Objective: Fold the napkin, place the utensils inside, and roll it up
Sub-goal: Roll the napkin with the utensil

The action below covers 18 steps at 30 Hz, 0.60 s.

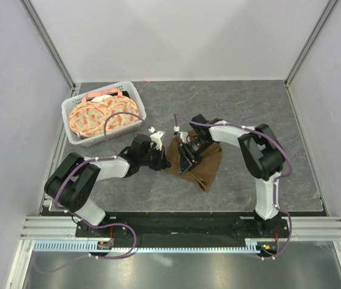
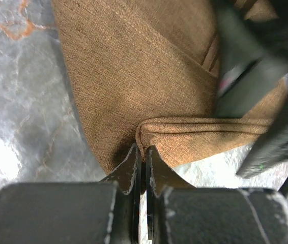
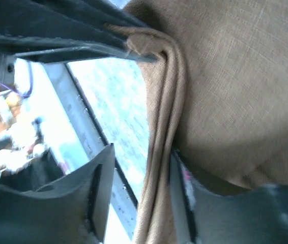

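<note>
While our left gripper [image 2: 143, 155] pinches the napkin's [image 2: 144, 76] folded corner on the table [image 2: 22, 112] and our right gripper [image 3: 142, 157] stands spread about the doubled edge, we should hold the layers aligned, draw gently and lay the fold flat.

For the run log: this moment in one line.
left end effector: shut on napkin fold | right end effector: open around napkin edge
</note>
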Each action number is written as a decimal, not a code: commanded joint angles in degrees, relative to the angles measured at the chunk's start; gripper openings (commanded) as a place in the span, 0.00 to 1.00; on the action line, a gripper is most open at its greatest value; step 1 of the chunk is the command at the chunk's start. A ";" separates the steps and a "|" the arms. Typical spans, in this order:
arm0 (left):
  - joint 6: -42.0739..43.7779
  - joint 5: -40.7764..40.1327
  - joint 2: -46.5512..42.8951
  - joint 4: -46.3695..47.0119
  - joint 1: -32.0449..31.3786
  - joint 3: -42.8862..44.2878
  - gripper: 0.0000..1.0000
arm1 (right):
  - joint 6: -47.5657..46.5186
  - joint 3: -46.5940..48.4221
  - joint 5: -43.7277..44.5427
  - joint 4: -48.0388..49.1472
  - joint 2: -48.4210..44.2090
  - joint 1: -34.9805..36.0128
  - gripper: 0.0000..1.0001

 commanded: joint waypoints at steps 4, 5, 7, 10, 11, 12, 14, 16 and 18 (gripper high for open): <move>-1.09 1.04 5.29 -14.19 1.13 7.54 0.02 | 11.92 -12.51 21.80 11.77 -22.06 -2.37 0.65; -1.18 1.91 6.08 -15.42 1.31 8.85 0.02 | 12.36 -13.92 23.82 12.14 -26.61 -2.28 0.71; -1.09 2.88 7.14 -19.72 1.84 10.70 0.02 | 12.10 -17.35 30.41 11.53 -30.68 -0.36 0.76; -1.18 4.55 8.98 -23.69 2.45 13.61 0.02 | 11.83 -19.82 41.11 9.24 -36.22 4.11 0.79; -1.27 4.82 9.42 -24.30 2.63 14.66 0.02 | 11.92 -20.17 43.33 8.80 -37.80 5.26 0.80; -1.27 5.08 10.12 -25.62 2.89 15.10 0.02 | 12.01 -20.70 45.09 7.93 -38.25 6.23 0.80; -1.27 5.61 10.66 -27.20 3.15 16.50 0.02 | 12.27 -20.53 50.63 6.61 -38.52 9.31 0.81; -1.27 6.14 11.45 -28.78 3.51 17.56 0.02 | 12.36 -20.09 53.62 4.59 -37.91 12.55 0.82; -1.45 6.14 11.71 -29.49 3.94 18.09 0.02 | 12.36 -19.82 56.27 2.92 -36.07 14.49 0.82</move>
